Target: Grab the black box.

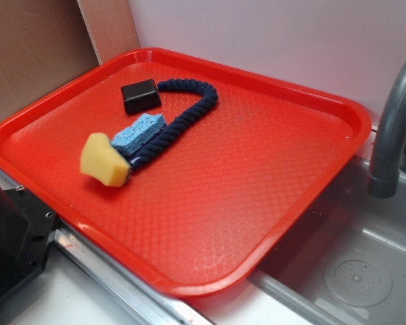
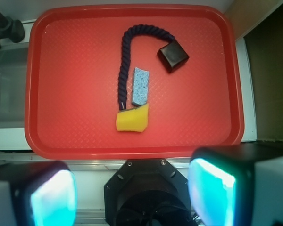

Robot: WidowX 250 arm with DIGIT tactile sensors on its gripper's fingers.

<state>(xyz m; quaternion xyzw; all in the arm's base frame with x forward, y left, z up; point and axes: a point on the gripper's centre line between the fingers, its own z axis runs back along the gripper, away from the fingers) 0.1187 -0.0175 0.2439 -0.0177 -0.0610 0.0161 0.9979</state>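
Note:
The black box (image 1: 141, 95) (image 2: 172, 55), small, glossy and flat with rounded corners, lies on the red tray (image 1: 257, 169) (image 2: 75, 84) near its far left corner, touching one end of a dark navy rope (image 1: 187, 115) (image 2: 127, 56). My gripper (image 2: 132, 193) hangs high above the tray's near edge, well away from the box, open, with nothing between its glowing teal pads (image 2: 212, 190). In the exterior view the gripper itself is out of frame.
A blue sponge piece (image 1: 139, 135) (image 2: 140, 85) and a yellow sponge (image 1: 104, 160) (image 2: 132, 118) lie beside the rope. A grey faucet (image 1: 392, 122) (image 2: 4, 26) and a steel sink (image 1: 352, 271) border the tray. The robot's black base (image 1: 13, 230) (image 2: 146, 188) stands at the tray's near edge.

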